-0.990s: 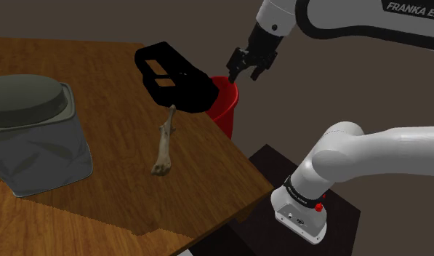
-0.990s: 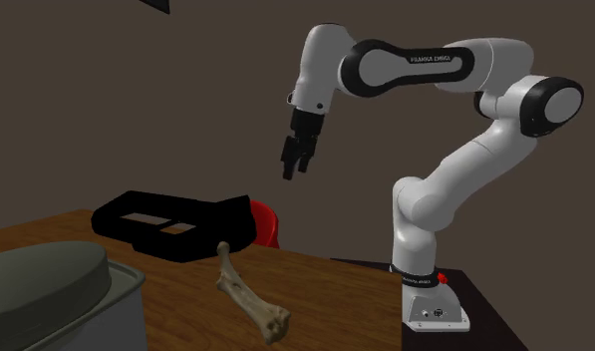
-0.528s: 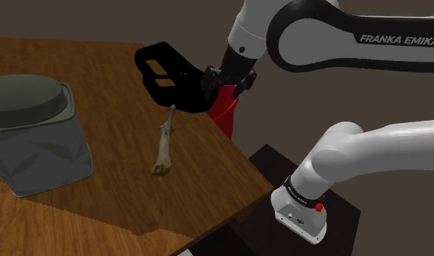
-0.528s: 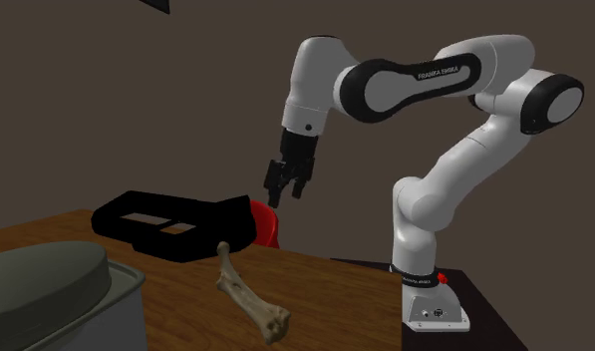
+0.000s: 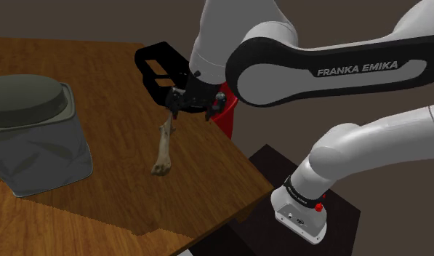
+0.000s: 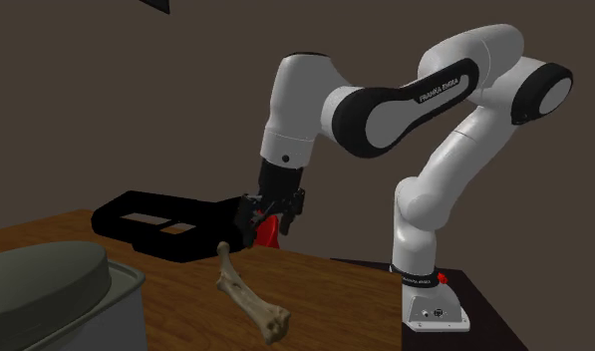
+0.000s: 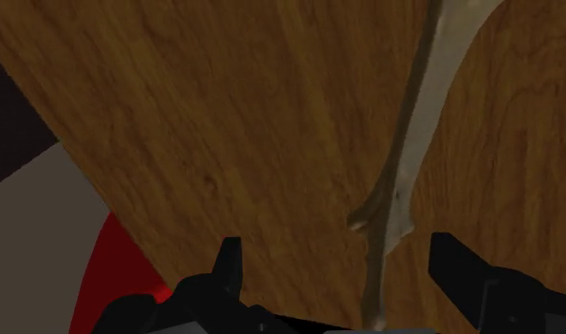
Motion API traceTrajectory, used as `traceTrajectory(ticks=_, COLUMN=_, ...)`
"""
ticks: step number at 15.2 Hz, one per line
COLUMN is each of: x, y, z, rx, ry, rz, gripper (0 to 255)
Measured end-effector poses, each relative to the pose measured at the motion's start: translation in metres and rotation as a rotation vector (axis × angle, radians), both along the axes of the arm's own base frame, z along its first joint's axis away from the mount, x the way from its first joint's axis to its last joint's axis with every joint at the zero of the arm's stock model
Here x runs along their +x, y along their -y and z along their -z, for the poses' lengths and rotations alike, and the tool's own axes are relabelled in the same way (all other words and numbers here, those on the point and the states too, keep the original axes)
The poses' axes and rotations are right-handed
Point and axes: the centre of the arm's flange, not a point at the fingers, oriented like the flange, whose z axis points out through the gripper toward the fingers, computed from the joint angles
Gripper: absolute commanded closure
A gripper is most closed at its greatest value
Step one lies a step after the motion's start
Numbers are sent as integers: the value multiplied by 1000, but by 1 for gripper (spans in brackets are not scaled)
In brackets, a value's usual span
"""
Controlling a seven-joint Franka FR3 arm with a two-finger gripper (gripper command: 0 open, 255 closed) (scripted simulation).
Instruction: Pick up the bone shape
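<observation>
Wooden table (image 5: 99, 65) carries the pale bone shape (image 5: 164, 142). It lies flat, and its thin end is just below the black gripper (image 5: 190, 108). The two fingers (image 7: 228, 266) stand apart; in the wrist view the bone's shaft passes between them, nearer to one finger, touching neither. A red cup (image 5: 228, 120) is just beside the gripper, a black frame (image 5: 153, 64) close on the other side, and a lidded jar (image 5: 33, 138) stands well apart.

On the one wooden surface (image 5: 99, 207) lie one pale bone (image 5: 163, 145), one black frame-like object (image 5: 158, 67) and one clear jar (image 5: 37, 142) with one grey-green lid. There is one red container (image 5: 228, 118). One arm (image 5: 339, 69) carries one pincer (image 7: 339, 266) with two fingers.
</observation>
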Motion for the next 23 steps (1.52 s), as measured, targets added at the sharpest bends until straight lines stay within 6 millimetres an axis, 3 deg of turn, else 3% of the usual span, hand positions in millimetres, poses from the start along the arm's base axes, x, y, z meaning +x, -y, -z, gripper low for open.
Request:
traceTrajectory(ticks=6, x=23, y=-61, z=35, rx=33, ry=14, rz=116, gripper=0)
traceTrajectory(ticks=14, x=24, y=-65, z=73, rx=38, ry=15, rz=130, gripper=0)
traceTrajectory(ticks=15, x=25, y=-65, z=75, rx=38, ry=15, rz=130, gripper=255)
traceTrajectory(ticks=23, x=26, y=-65, z=77, rx=39, ry=16, rz=130, gripper=255)
